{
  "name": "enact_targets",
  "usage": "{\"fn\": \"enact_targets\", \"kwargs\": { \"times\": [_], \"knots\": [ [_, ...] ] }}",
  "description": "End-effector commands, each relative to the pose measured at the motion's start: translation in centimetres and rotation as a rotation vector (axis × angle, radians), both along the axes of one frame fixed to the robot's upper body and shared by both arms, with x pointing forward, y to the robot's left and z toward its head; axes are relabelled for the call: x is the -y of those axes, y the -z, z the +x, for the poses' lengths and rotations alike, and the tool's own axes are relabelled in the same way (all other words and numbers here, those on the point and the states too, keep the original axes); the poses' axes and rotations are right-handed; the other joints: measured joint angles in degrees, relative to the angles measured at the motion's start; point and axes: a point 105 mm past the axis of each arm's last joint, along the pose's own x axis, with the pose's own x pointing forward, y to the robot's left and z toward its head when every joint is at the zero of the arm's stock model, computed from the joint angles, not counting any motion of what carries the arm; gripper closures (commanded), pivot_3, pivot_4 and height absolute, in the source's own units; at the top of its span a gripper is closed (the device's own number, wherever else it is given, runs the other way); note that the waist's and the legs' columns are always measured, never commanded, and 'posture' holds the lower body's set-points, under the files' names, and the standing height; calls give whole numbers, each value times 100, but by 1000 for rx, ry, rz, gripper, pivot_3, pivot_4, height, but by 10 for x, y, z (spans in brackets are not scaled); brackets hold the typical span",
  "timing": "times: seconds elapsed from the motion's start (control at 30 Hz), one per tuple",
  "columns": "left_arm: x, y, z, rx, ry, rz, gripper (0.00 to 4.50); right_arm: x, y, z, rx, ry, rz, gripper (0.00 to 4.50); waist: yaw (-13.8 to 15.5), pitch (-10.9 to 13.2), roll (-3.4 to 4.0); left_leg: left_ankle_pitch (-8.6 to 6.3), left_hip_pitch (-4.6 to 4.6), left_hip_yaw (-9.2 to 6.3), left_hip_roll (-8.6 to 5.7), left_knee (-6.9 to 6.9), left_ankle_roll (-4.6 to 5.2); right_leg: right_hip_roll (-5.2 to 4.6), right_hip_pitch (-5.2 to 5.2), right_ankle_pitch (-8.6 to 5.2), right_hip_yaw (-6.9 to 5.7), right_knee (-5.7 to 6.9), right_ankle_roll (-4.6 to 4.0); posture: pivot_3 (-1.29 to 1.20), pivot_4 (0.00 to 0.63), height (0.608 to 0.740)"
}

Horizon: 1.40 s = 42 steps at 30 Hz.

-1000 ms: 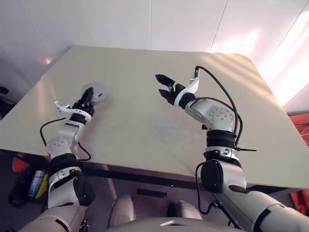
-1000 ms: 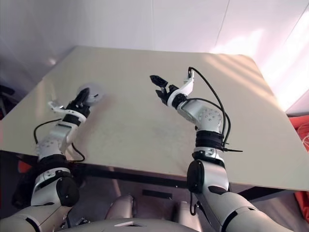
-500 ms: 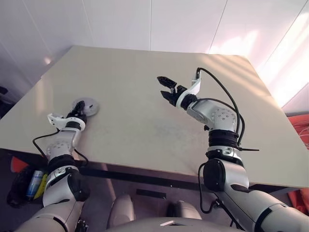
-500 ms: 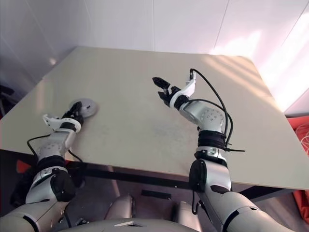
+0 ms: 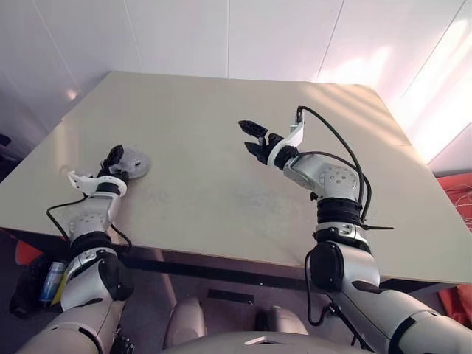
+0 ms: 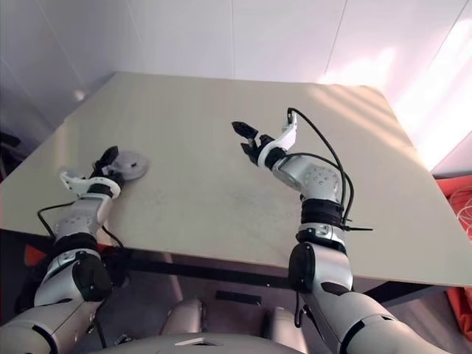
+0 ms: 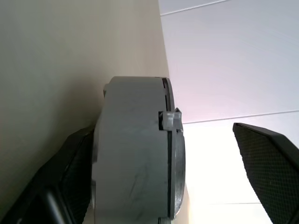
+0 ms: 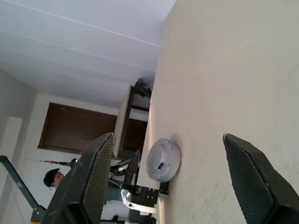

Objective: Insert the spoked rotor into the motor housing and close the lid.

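Observation:
The motor housing (image 5: 133,163) lies flat on the table near its left edge with the lid (image 7: 135,154) shut over it, a grey round case with a small clasp on its rim. My left gripper (image 5: 116,162) is open around the case: one finger (image 7: 70,172) rests close against its side and the other finger (image 7: 271,168) stands well apart. The spoked rotor is hidden. My right gripper (image 5: 252,137) hovers open and empty above the middle of the table. The right wrist view has the closed case (image 8: 163,159) far off, beside my left gripper.
The pale table (image 5: 221,184) is bare apart from the case, and its front edge runs just behind my left wrist. White wall panels stand behind it. A person (image 8: 53,178) and dark furniture sit far beyond the table's left side.
My left arm came down and to the left, setting the case flat on the table. Its fingers then spread and let go. The right arm stayed put.

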Motion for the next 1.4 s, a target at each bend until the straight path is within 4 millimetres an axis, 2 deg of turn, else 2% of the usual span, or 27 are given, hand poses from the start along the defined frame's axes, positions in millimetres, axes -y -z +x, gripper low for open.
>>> {"fn": "enact_targets", "kwargs": {
  "times": [0.03,0.13,0.2,0.27,0.37,0.53,0.67,0.73,0.8,0.87,0.97,1.03,1.1,1.13,1.23,1.4],
  "knots": [
    [-46,-4,-12,-72,-199,72,61,-1,-17,3,52,0,18,229,-27,-1,-1,2,6,0,1,-2,-3,0,2,0,0,0,-1,0,0,740],
    [-86,24,-41,-340,-415,128,61,-2,-11,4,28,-2,-1,229,-178,-3,-2,12,41,2,4,-15,-19,4,17,-7,8,10,8,0,0,740],
    [-104,36,-61,-486,-508,182,61,-4,-9,4,20,-7,-10,229,-330,-10,4,14,69,-1,6,-26,-24,15,34,-15,28,13,19,0,0,740],
    [-114,41,-73,-553,-559,207,61,-5,-8,3,16,-12,-14,229,-483,-12,7,15,125,7,7,-43,-25,19,59,-30,38,12,-1,0,0,740],
    [-128,35,-84,-608,-609,300,61,-6,-7,2,15,-20,-19,229,-579,-14,11,14,163,5,10,-64,-25,21,58,-33,35,12,-5,0,0,740],
    [-132,5,-73,-574,-610,554,61,-7,-8,1,34,-34,-27,229,-579,-14,11,12,136,4,19,-68,-24,33,21,-34,35,16,-32,0,0,740],
    [-128,-32,-57,-506,-622,798,61,-8,-12,-2,116,-44,-64,229,-351,-8,-5,9,98,4,19,-57,-18,32,-4,-9,17,13,-67,0,0,740],
    [-118,-59,-42,-436,-605,959,61,-9,-17,-6,205,-49,-98,229,-216,-8,-11,6,86,2,28,-52,-15,29,-7,-9,10,10,-68,0,0,740],
    [-94,-88,-21,-307,-529,1149,61,-9,-19,-10,311,-52,-179,229,-65,-6,-14,5,71,-2,30,-45,-13,20,-6,-2,-8,8,-55,0,0,740],
    [-62,-107,0,-150,-415,1241,61,-7,-16,-14,418,-55,-282,229,92,-5,-17,5,51,-10,28,-35,-13,3,-5,-1,-31,7,-52,0,0,740],
    [18,-122,25,198,-51,1218,61,-1,-10,-21,551,-103,-414,229,230,-6,-19,6,46,-10,9,-22,-14,-22,4,-4,-35,9,-56,0,0,740],
    [71,-121,26,364,208,1198,61,6,0,-22,667,-121,-620,229,269,-4,-21,6,45,-1,-20,-11,-15,-65,10,-4,-38,16,-57,0,0,740],
    [103,-117,20,452,388,1176,61,17,7,-17,733,-96,-764,229,204,-3,-23,6,44,9,-37,-2,-14,-91,6,0,-40,24,-53,0,0,740],
    [120,-113,15,488,480,1166,61,29,6,-9,744,-36,-816,229,156,-2,-25,6,42,10,-43,0,-14,-95,4,2,-39,26,-50,0,0,740],
    [153,-98,1,539,693,1169,61,61,7,1,783,46,-964,229,44,-1,-26,7,41,9,-38,0,-14,-91,1,5,-42,33,-55,0,0,740],
    [175,-79,-10,540,837,1188,61,104,20,-5,894,-5,-1236,229,-4,0,-24,5,34,8,-26,-2,-8,-77,-8,4,-48,27,-58,0,0,740]
  ]
}}
